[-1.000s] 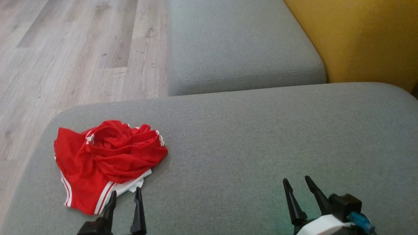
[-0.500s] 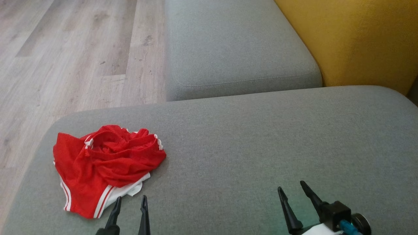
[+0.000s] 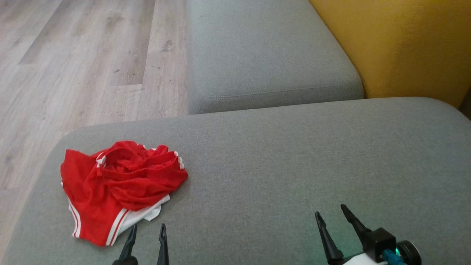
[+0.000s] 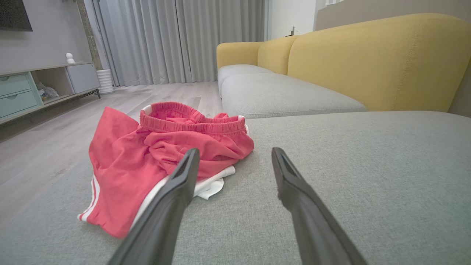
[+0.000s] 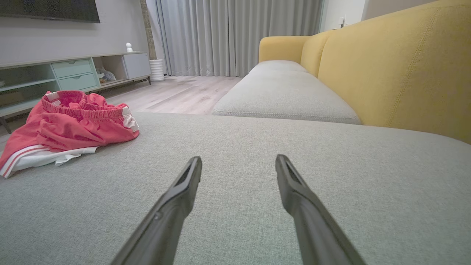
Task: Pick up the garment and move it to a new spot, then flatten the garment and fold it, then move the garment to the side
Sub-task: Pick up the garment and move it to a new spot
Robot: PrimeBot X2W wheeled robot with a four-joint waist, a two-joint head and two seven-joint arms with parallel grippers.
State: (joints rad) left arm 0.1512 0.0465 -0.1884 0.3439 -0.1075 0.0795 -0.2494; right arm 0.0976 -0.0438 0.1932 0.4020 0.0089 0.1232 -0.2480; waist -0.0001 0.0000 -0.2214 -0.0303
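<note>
The garment (image 3: pixel 117 184) is a pair of red shorts with white side stripes and a white lining, lying crumpled in a heap on the left part of the grey sofa cushion (image 3: pixel 294 165). It appears again in the left wrist view (image 4: pixel 162 154) and the right wrist view (image 5: pixel 70 125). My left gripper (image 3: pixel 148 227) stands open just in front of the heap's near edge, touching nothing. Far to the right, my right gripper (image 3: pixel 331 215) is open above bare cushion, well apart from the garment.
A second grey seat cushion (image 3: pixel 268 55) lies beyond, with the yellow sofa back (image 3: pixel 404 48) on the right. Wooden floor (image 3: pixel 73 66) drops off past the cushion's left and far edges. A low cabinet (image 5: pixel 73 73) and curtains (image 5: pixel 235 36) stand across the room.
The head camera has tilted slightly, shifting the whole picture. Both grippers have drawn back toward the picture's bottom edge, the left away from the garment's edge. The garment has not moved.
</note>
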